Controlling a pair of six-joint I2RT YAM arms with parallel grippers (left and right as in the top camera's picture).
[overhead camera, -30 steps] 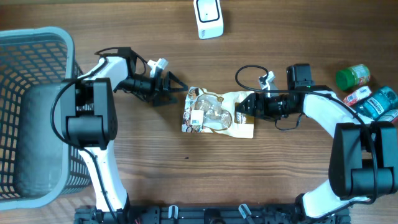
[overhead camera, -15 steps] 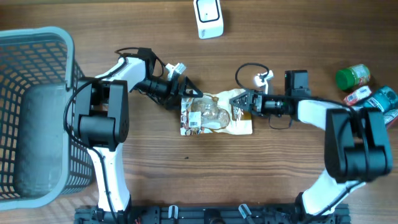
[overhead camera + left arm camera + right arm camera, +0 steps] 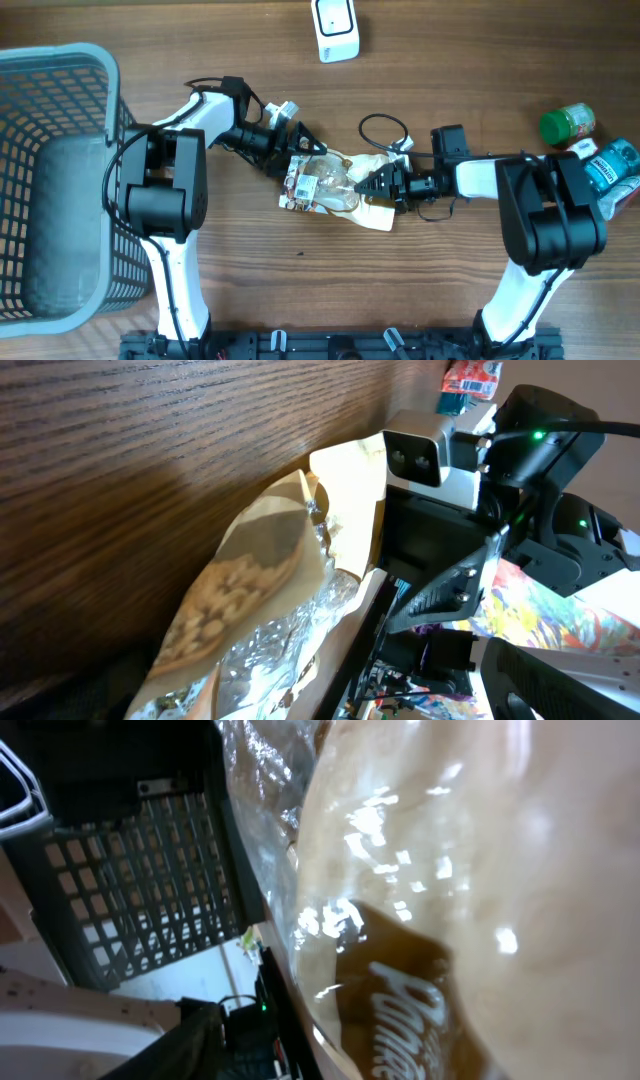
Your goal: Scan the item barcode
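Observation:
The item, a tan and clear snack bag (image 3: 340, 188), lies on the wooden table with a white barcode label (image 3: 297, 187) at its left end. My left gripper (image 3: 303, 150) stands open at the bag's upper left corner, fingers spread beside the edge. My right gripper (image 3: 374, 185) has come over the bag's right half, and its jaws have narrowed on the wrapper. In the left wrist view the bag (image 3: 250, 600) lies close in front. The bag's glossy wrapper (image 3: 450, 870) fills the right wrist view. The white scanner (image 3: 335, 27) sits at the far edge.
A grey mesh basket (image 3: 60, 110) takes up the left side. A green-lidded jar (image 3: 567, 122) and some packets (image 3: 610, 165) lie at the far right. The right arm's black cable (image 3: 383, 128) loops just behind the bag.
My right gripper slid left onto the bag and its jaws narrowed. The bag shifted left and tilted, its right end crumpling. The left gripper stayed at the bag's corner.

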